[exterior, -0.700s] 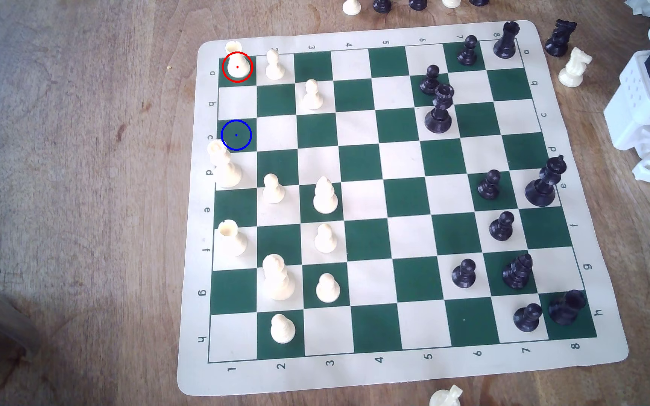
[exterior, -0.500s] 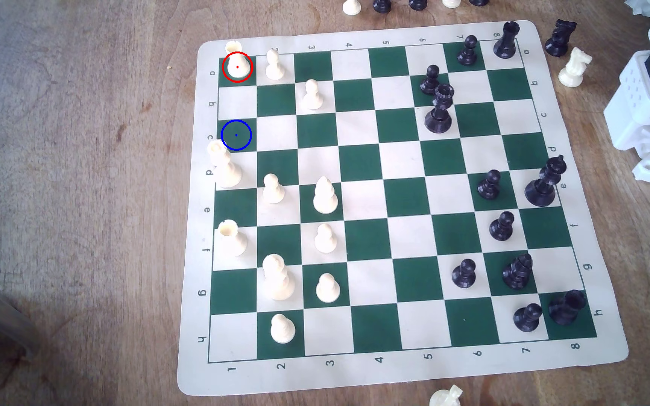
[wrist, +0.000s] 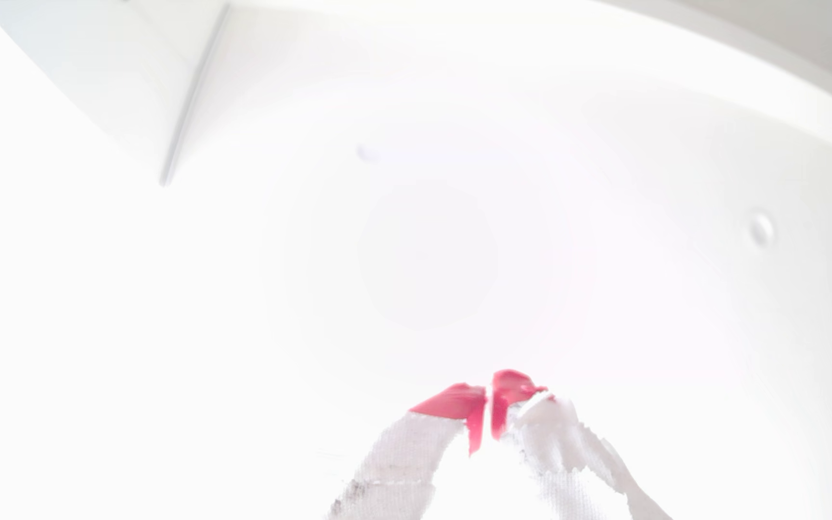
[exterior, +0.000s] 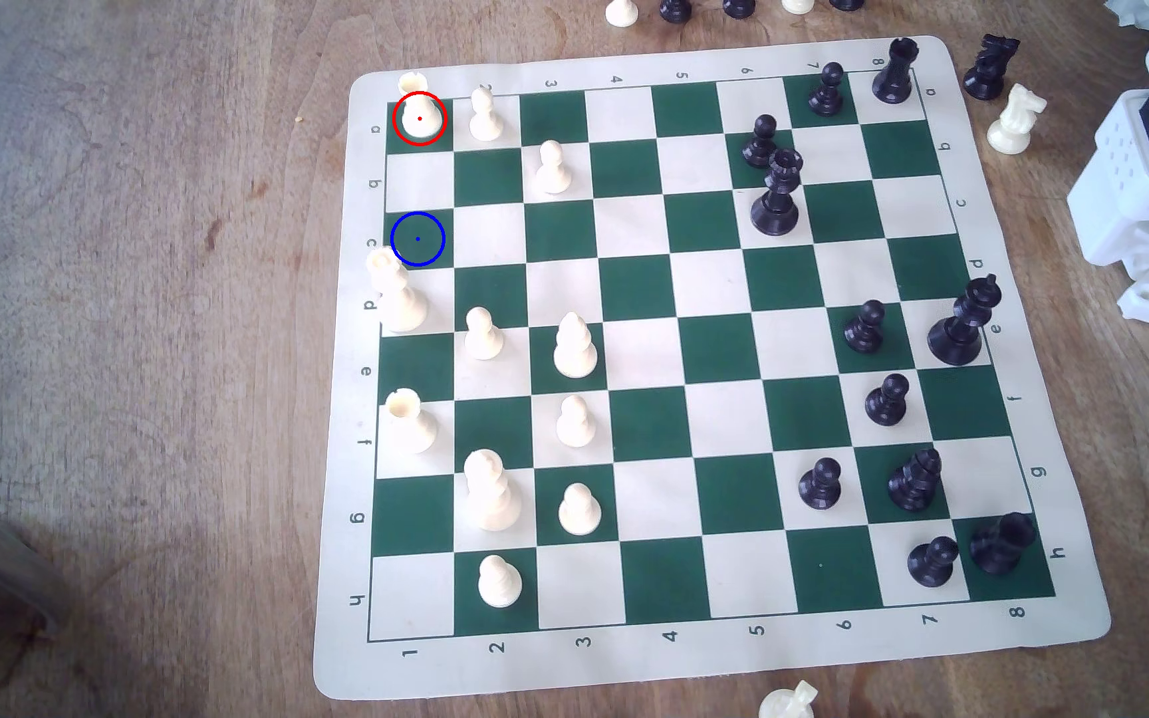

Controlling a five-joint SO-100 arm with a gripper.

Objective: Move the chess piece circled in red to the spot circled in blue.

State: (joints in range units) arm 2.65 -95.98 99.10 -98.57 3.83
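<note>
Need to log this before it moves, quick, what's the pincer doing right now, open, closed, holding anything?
Pincer: closed, red tips together with nothing between them; the cream rook stands on its red-ringed square.

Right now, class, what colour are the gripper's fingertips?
Red, on white fingers; the gripper shows best in the wrist view.
</note>
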